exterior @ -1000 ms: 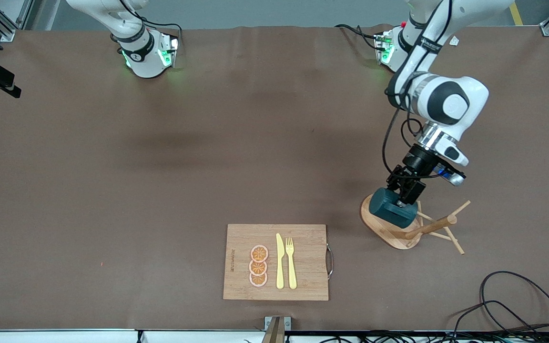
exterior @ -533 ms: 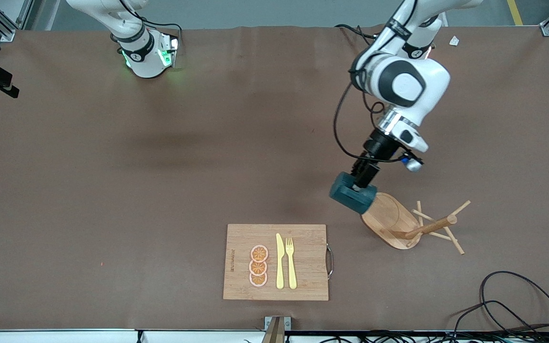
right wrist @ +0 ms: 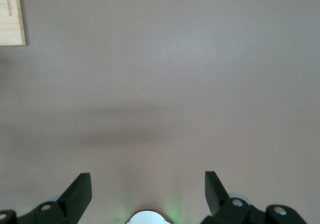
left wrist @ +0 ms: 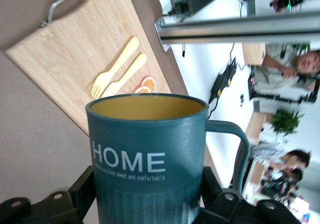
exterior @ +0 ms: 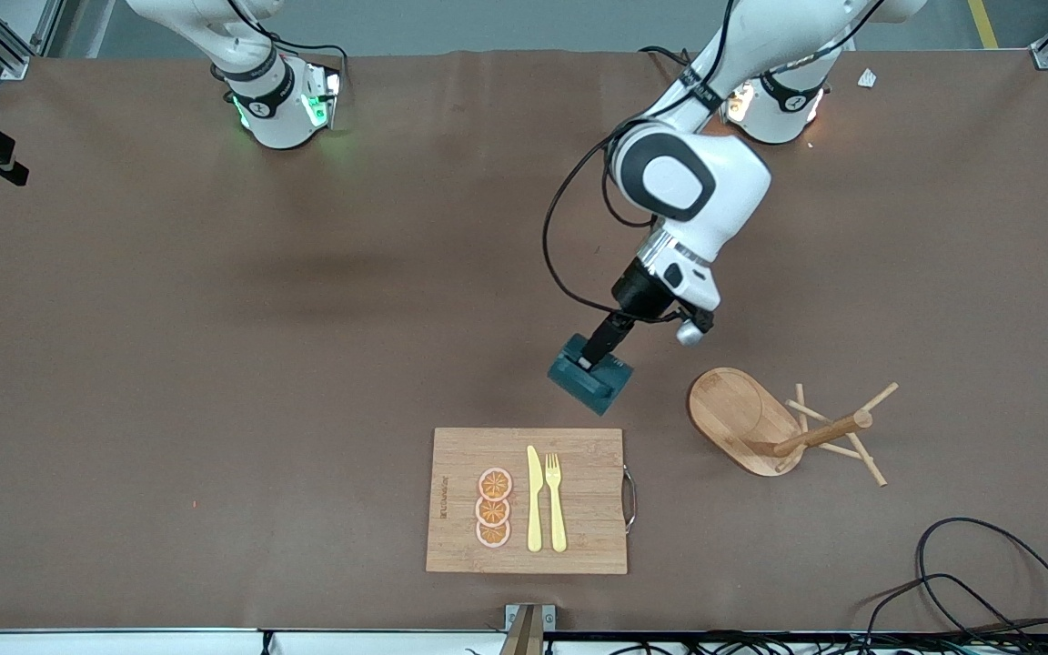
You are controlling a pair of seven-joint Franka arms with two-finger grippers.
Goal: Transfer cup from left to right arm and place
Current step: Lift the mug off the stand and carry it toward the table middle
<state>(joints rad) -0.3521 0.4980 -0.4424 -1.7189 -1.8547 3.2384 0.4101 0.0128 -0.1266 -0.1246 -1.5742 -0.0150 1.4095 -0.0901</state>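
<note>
The dark teal cup (exterior: 589, 377) with a mustard-yellow inside, white "HOME" lettering and a side handle is held by my left gripper (exterior: 597, 353) in the air. It hangs over the bare table beside the cutting board's handle corner. In the left wrist view the cup (left wrist: 145, 144) fills the picture, and the left gripper (left wrist: 148, 186) is shut on its lower body, with black fingers (left wrist: 86, 184) on both sides. My right gripper (right wrist: 147, 189) is open and empty over bare brown table; it shows partly at the left edge of the front view.
A wooden cutting board (exterior: 579, 455) with a yellow knife (exterior: 534, 498), a fork (exterior: 556, 500) and orange slices (exterior: 493, 508) lies near the front camera's edge. A wooden peg rack (exterior: 760, 423) stands toward the left arm's end. Black cables (exterior: 970, 582) lie at that corner.
My left gripper has carried the cup away from the peg rack toward the middle of the table, to beside the cutting board. The right arm has not moved.
</note>
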